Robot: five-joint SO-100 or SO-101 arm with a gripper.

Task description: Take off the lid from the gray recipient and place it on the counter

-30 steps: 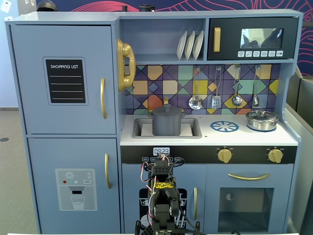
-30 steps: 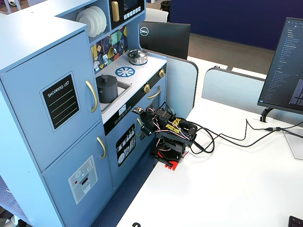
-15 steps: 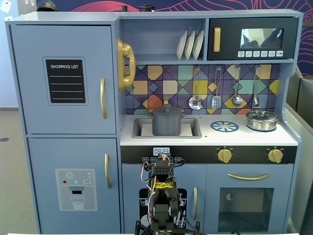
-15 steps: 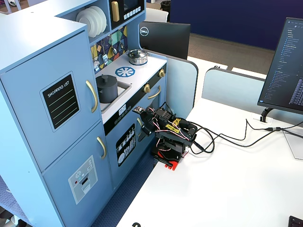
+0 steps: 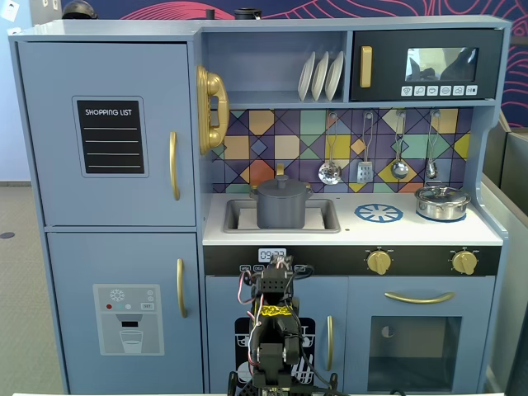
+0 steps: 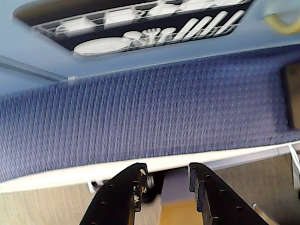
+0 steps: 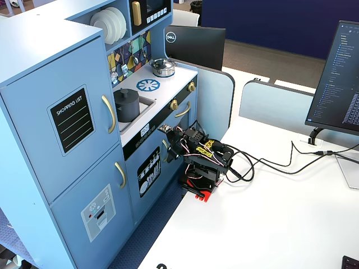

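One gray recipient (image 5: 281, 206) sits in the sink, the lid (image 5: 281, 186) on it.
Your gripper (image 6: 166, 180) is folded low, jaws slightly apart, holding nothing, well below the counter (image 5: 412, 229).

A black chalkboard-style panel (image 5: 110, 136) on the pale blue fridge door (image 5: 107, 132) of the toy kitchen reads "SHOPPING LIST" in white capitals above blank ruled lines; it shows in both fixed views. The back of a black flat computer monitor (image 7: 194, 46) beside the kitchen carries a round "DELL" logo (image 7: 171, 37)
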